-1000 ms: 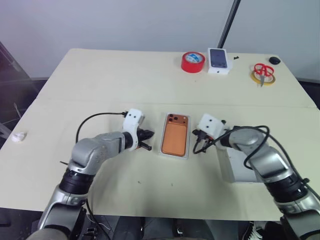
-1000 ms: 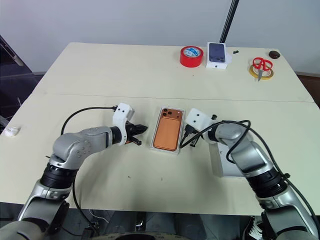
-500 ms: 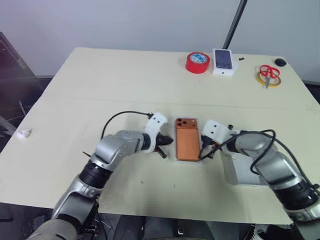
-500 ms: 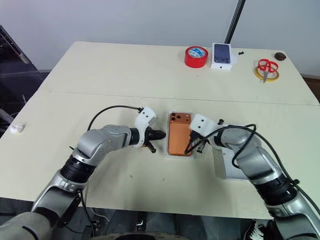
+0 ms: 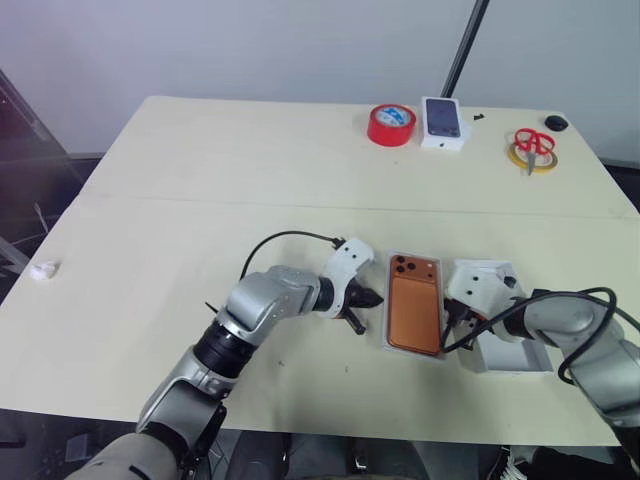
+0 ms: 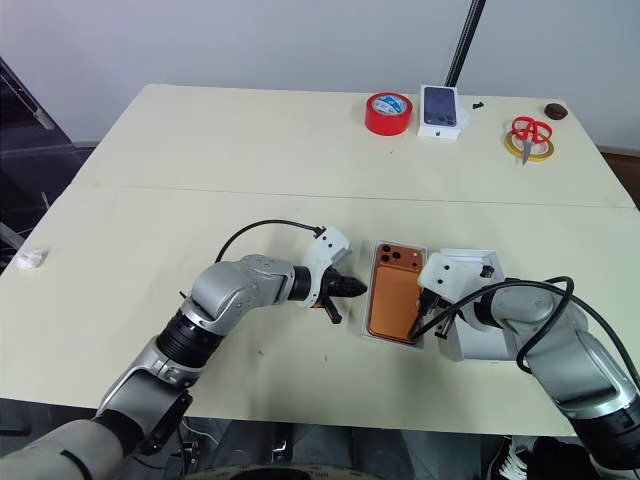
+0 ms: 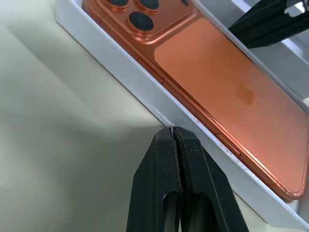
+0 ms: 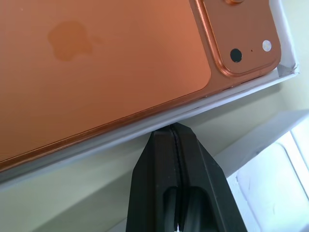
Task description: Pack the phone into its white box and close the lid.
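On a cream table [image 5: 200,180] in front of a pale wall, the phone [image 5: 415,315] lies camera side up inside the white box [image 7: 120,72], with the lid [image 5: 515,355] open side up just beside it on the right. The left gripper [image 7: 175,137] has its fingers pressed together, the tips at the box's left wall and seemingly touching it. The right gripper [image 8: 175,133], likewise pinched shut and empty, points at the box's right wall between box and lid.

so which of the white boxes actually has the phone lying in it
The shallow white box between the two sets of shut fingers: the orange phone lies in it, lenses up. The lid beside it is empty, and the small box at the far edge only bears a phone picture.
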